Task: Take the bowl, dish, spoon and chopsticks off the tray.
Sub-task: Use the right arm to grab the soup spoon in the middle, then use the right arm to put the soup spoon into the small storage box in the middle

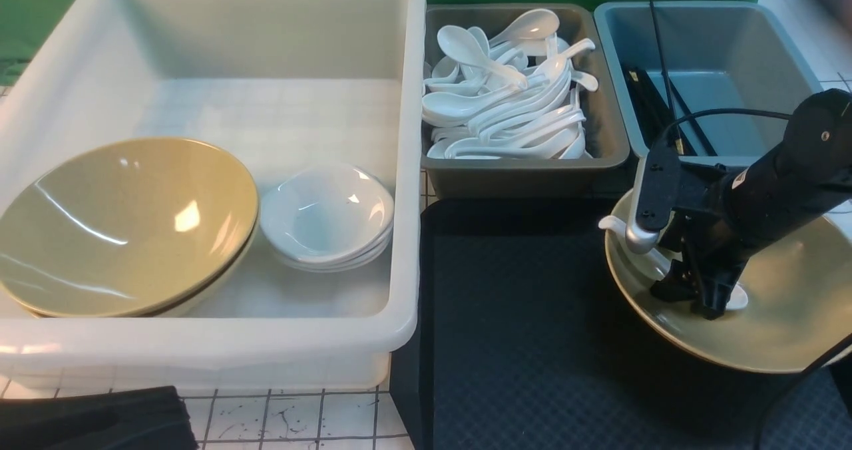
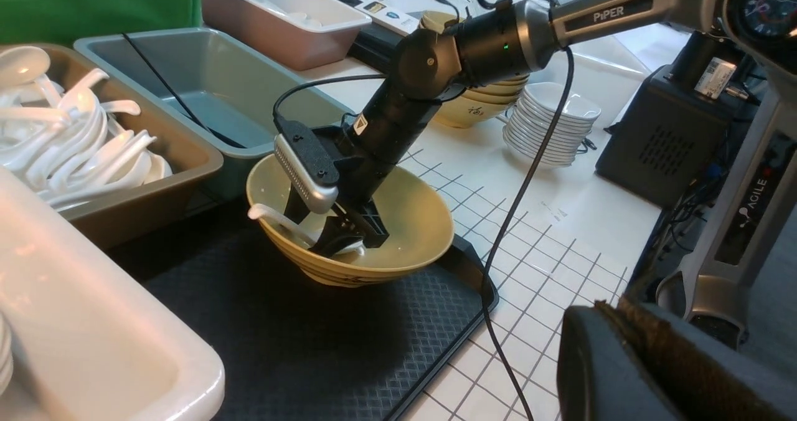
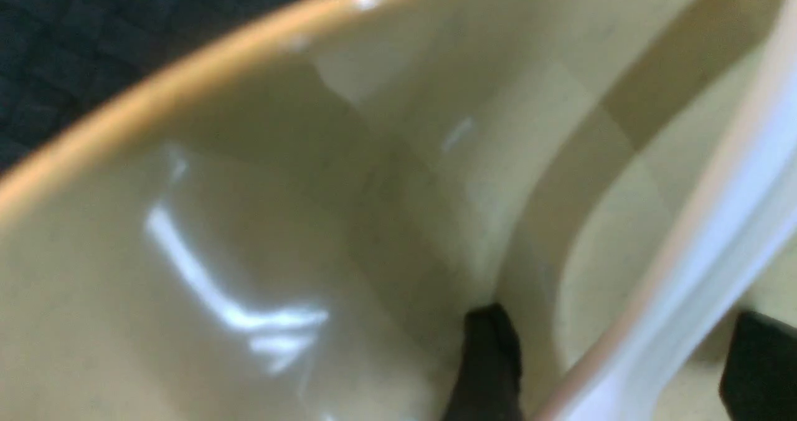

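The tan bowl (image 1: 785, 317) stands on the right part of the dark tray (image 1: 519, 330). The white spoon (image 1: 616, 227) lies in it, handle over the rim. My right gripper (image 1: 695, 300) reaches down into the bowl, open, one finger on each side of the spoon. The right wrist view shows the spoon (image 3: 703, 271) between the black fingertips (image 3: 492, 365), with gaps on both sides. My left gripper (image 1: 86, 417) is held high at the front left, off the tray, shut and empty (image 2: 607, 312). No dish or chopsticks show on the tray.
A white tub (image 1: 406, 170) left of the tray holds stacked tan bowls (image 1: 120, 224) and white dishes (image 1: 326, 217). Behind the tray are a grey bin (image 1: 606, 137) of spoons and a blue-grey bin (image 1: 732, 50) with black chopsticks (image 1: 649, 104).
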